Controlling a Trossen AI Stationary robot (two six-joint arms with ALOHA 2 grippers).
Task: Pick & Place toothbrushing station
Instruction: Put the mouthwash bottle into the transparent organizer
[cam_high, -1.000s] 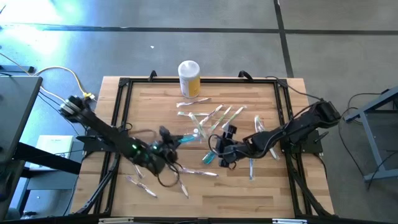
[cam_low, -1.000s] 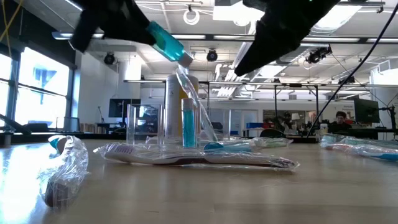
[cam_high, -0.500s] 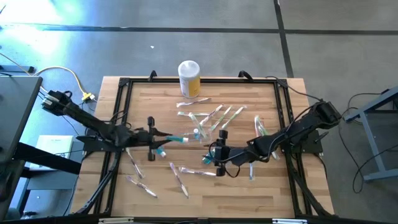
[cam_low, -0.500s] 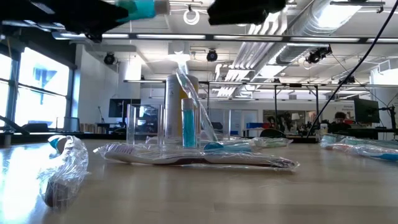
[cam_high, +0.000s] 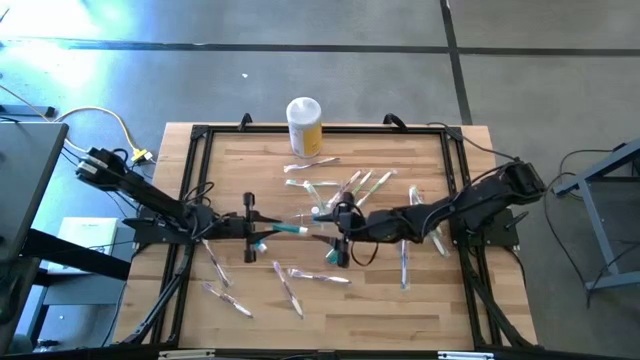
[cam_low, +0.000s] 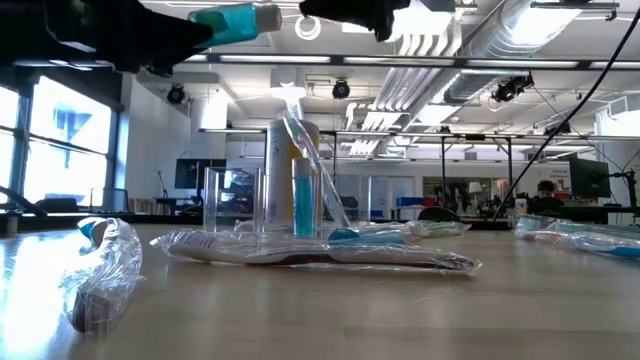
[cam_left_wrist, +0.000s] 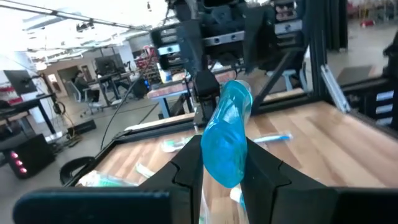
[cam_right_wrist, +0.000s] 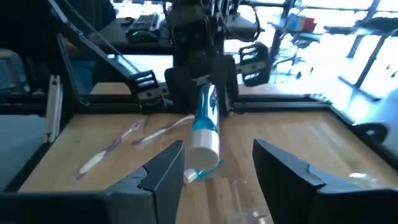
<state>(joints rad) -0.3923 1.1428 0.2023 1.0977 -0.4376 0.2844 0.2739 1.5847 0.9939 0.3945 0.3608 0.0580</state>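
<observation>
**Arms meet over a tube, clear station stands untouched**

From above, the left gripper hangs over the middle of the wooden table, pressed onto a teal toothpaste tube held level. The right gripper faces it from the other side, just beyond the tube's free end. Both arms reach in high and stretched out from the table's side edges. Wrapped toothbrushes lie scattered, and a yellow jar stands at the far edge.

At table height, the toothbrushing station stands upright mid-table, well below both grippers. It is a clear plastic holder already carrying an upright blue tube and a leaning wrapped brush.

It looks light, stiff and slick, and top-heavy with its load, so it would likely tip or skid under a careless push. A hold across its side walls, low down, seems the safest.

Through the left wrist camera, the dark fingers clamp the tube's body on both sides, with the right gripper close ahead.

Through the right wrist camera, the right gripper's fingers stand spread wide and hold nothing. The tube's white cap points into the gap between them.
</observation>
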